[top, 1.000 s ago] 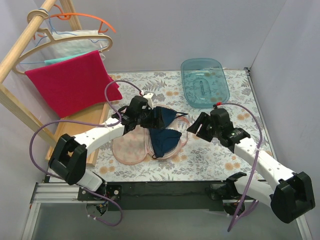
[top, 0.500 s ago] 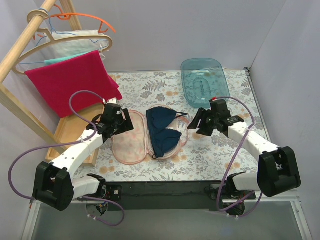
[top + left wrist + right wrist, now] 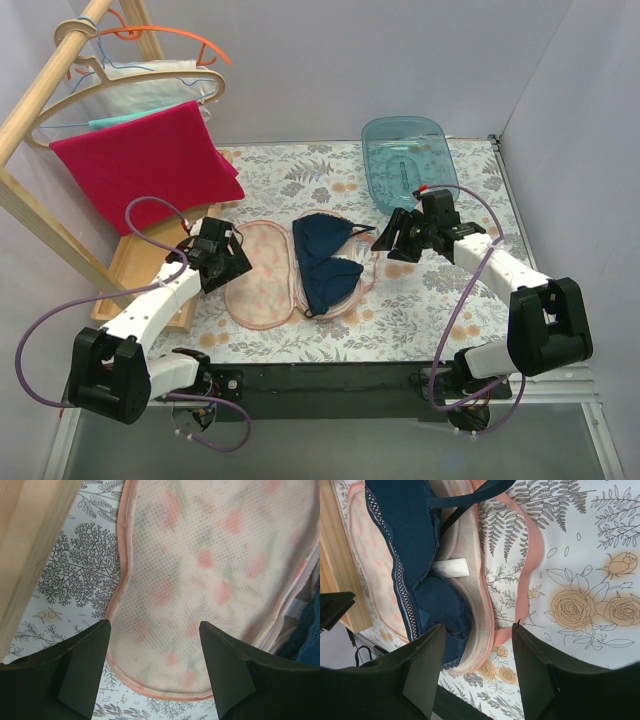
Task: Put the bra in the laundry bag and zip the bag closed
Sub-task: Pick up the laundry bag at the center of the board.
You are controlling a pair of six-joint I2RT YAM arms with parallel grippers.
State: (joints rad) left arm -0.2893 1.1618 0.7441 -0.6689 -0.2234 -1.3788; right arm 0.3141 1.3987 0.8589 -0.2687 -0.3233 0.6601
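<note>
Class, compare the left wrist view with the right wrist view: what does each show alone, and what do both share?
Left wrist only: both fingers of the open left gripper. Right wrist only: the open right gripper, both cups of the bra and a white label. Both: the laundry bag, some of the bra, the floral tablecloth.

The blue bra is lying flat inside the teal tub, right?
No. The bra lies flat on the open laundry bag, not inside the tub. The top view shows this.
</note>
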